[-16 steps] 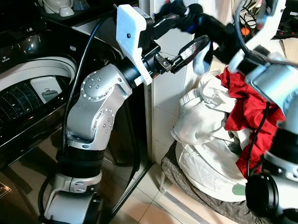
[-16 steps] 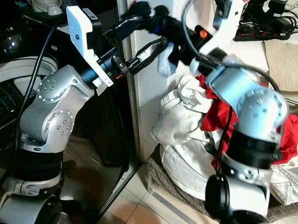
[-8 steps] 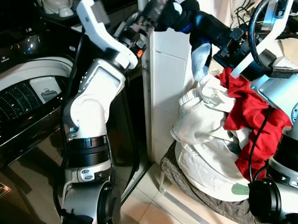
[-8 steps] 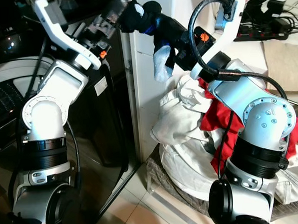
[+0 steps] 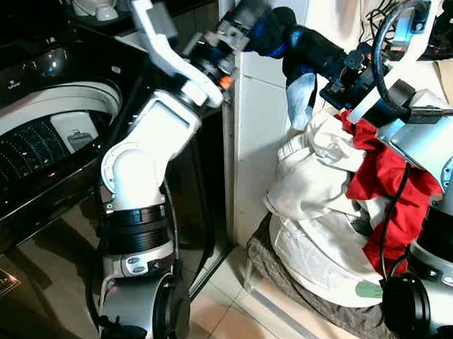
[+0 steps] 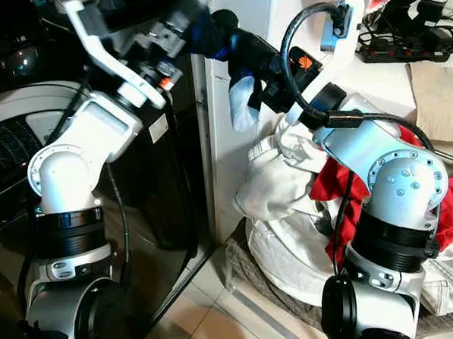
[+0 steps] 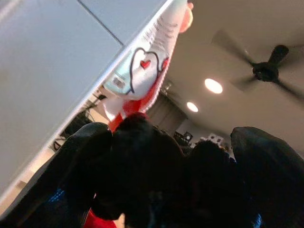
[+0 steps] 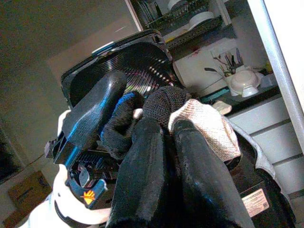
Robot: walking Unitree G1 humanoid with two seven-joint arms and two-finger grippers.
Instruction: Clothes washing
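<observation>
1. Head views show both my arms raised in front of the white tiled pillar [image 5: 257, 107], and I place everything by that pillar.
2. My left gripper [image 5: 258, 17] is up at the pillar's top corner, its fingers open wide around a dark sock [image 5: 300, 48].
3. My right gripper [image 6: 263, 65] comes in from the pillar's right side, its fingers clamped on the same dark sock, so the sock is held bunched up by my right gripper only.
4. A pale sock toe [image 5: 299, 99] hangs down from the dark sock, dangling against the pillar's front.
5. Right wrist view: my two black fingers [image 8: 192, 166] lie pressed together over the dark knit and a cream, knitted patch [image 8: 206, 128]; my left gripper's finger [image 8: 92, 114] meets the cloth from the other side.
6. Left wrist view: my fingers [image 7: 78, 156] bracket a dark bundle of cloth; a ceiling fan [image 7: 268, 71] and ceiling lights sit beyond.
7. Right of the pillar's foot, a pile of white clothes [image 5: 312, 203] and a red garment [image 5: 391, 184] rest on a grey cloth-covered seat.
8. Left of the pillar stands the black top-loading washing machine [image 5: 50, 141], its drum open.
</observation>
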